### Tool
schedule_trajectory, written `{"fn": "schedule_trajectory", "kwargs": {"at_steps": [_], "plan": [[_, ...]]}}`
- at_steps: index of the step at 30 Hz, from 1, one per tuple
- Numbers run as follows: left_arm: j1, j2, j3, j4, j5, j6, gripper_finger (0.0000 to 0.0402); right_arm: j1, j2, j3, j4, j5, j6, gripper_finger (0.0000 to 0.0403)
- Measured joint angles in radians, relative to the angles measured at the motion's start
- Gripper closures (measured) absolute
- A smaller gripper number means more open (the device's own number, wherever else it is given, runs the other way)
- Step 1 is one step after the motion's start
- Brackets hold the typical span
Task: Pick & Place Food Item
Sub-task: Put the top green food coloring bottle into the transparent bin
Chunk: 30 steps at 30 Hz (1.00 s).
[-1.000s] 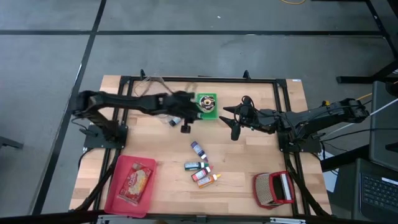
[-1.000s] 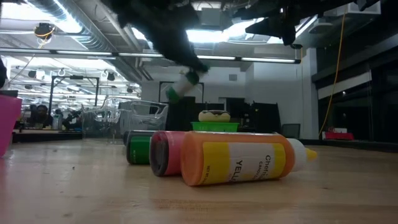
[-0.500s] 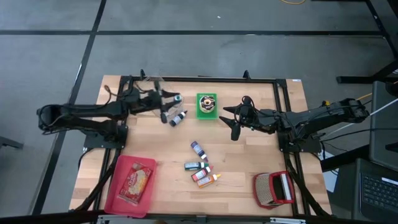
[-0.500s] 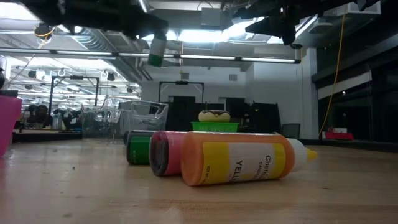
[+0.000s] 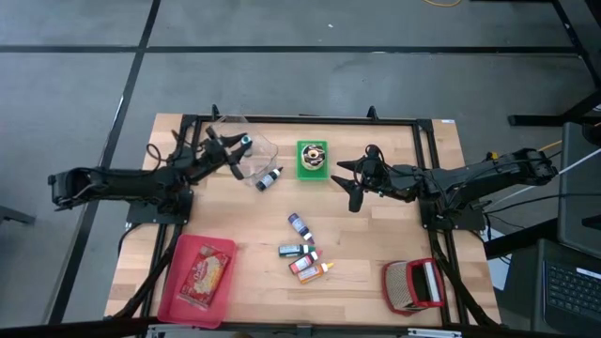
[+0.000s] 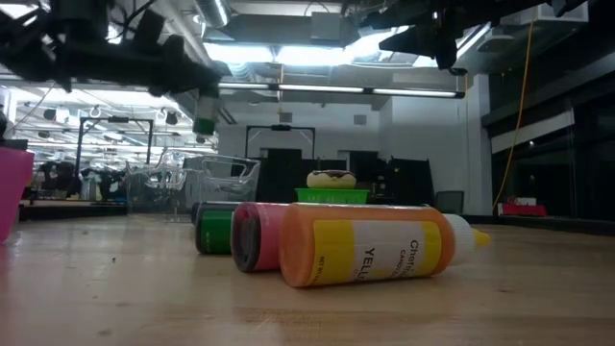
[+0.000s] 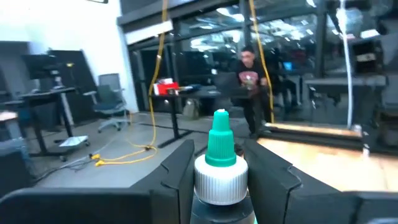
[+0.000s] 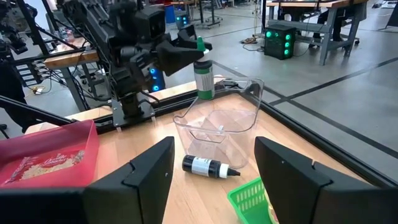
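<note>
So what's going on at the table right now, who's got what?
The left gripper is shut on a small green-capped bottle, holding it in the air over the clear plastic container near the table's far edge. A black-capped bottle lies on the table beside that container. The right gripper hangs open and empty near the green basket. More bottles lie mid-table, and a red tray holds a snack packet.
</note>
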Motion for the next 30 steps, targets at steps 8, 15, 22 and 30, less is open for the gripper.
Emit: {"fn": "schedule_trajectory", "kwargs": {"at_steps": [8,15,22,30], "plan": [[-0.001,-0.004,-0.151,0.136,-0.113,-0.061,0.0293,0.0,0.0,0.0,0.0,0.0,-0.003,0.0176],[-0.001,-0.003,-0.163,0.105,-0.115,-0.086,0.0293,0.0,0.0,0.0,-0.001,0.0,-0.003,0.0176],[-0.001,-0.003,-0.163,0.1,-0.026,-0.099,0.0293,0.0,0.0,0.0,-0.001,0.0,-0.003,0.0176],[0.068,-0.002,-0.163,0.099,0.2,0.005,0.0293,0.0,0.0,0.0,-0.001,0.0,-0.003,0.0176]]}}
